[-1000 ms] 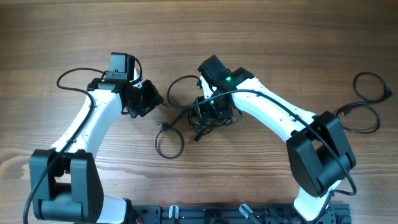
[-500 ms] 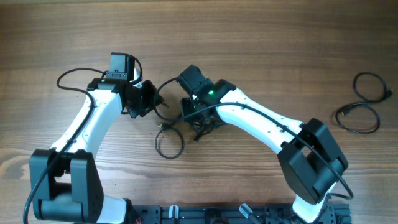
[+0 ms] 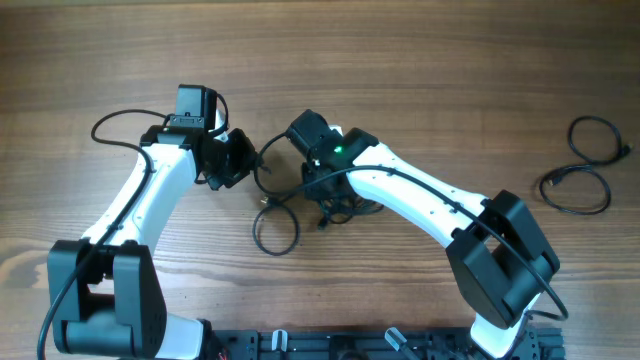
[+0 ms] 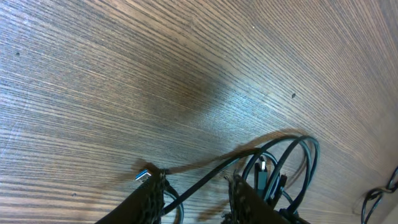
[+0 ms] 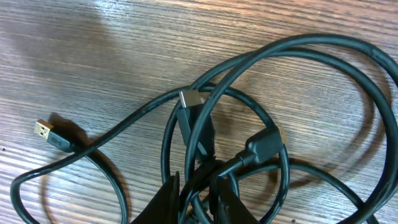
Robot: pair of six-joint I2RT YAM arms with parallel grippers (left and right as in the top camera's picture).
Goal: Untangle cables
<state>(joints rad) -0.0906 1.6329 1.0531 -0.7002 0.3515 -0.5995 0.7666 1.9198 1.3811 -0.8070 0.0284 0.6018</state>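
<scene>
Black cables (image 5: 198, 134) are pinched by the right tool (image 5: 196, 186); the left tool (image 4: 196, 183) is spread, one cord (image 4: 214, 170) seen between its fingers (image 4: 245, 200).

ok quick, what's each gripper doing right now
left gripper: fingers apart, one black cable running between them; cannot tell if it is gripped
right gripper: closed on the tangled cables
</scene>
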